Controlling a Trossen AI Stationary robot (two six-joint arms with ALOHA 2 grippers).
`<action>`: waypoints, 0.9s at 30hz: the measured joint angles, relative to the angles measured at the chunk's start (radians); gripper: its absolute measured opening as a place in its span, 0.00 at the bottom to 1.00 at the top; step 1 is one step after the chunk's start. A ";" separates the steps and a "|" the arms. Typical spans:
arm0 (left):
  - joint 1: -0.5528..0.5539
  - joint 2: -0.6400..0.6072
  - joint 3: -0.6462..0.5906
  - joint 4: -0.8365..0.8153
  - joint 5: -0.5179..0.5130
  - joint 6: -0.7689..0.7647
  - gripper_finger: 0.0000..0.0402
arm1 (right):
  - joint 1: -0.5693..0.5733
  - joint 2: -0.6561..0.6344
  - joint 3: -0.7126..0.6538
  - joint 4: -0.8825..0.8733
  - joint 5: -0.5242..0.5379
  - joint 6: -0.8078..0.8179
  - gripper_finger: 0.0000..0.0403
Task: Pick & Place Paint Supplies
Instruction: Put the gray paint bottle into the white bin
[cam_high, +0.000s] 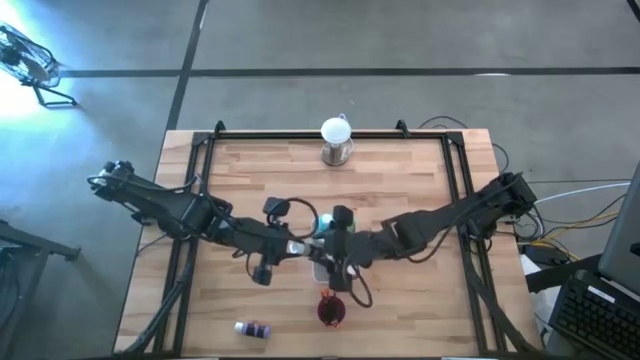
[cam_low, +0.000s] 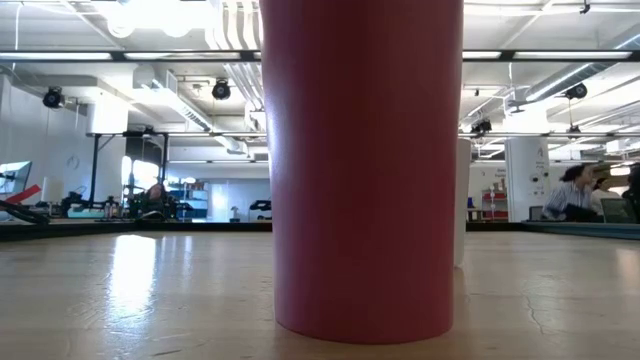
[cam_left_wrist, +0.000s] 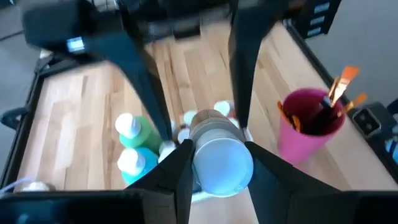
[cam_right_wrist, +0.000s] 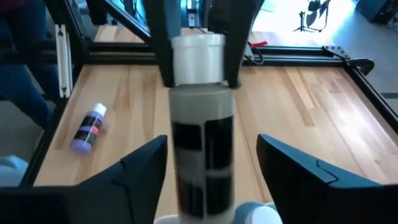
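Centrally on the wooden surface, both arms meet over a white tray. The left gripper has its fingers closed on the white cap of a grey paint bottle, held tilted above the tray. The right gripper has its fingers spread open either side of that bottle, not touching it. To do this step well, the left arm should probably lower the bottle slowly into a free spot beside the green bottle and teal bottle. A purple bottle lies near the front left. Brushes stand in the dark red cup. No label writing is readable.
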 joint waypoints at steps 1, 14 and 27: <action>0.000 0.000 0.000 -0.014 0.000 0.000 0.31 | 0.004 0.000 0.010 -0.017 0.004 -0.001 0.62; 0.000 -0.004 0.002 -0.158 -0.004 -0.086 0.31 | 0.037 -0.003 0.110 -0.428 0.047 0.170 0.65; 0.009 0.035 -0.083 -0.042 0.018 -0.086 0.31 | 0.087 -0.006 0.099 -0.792 0.173 0.486 0.61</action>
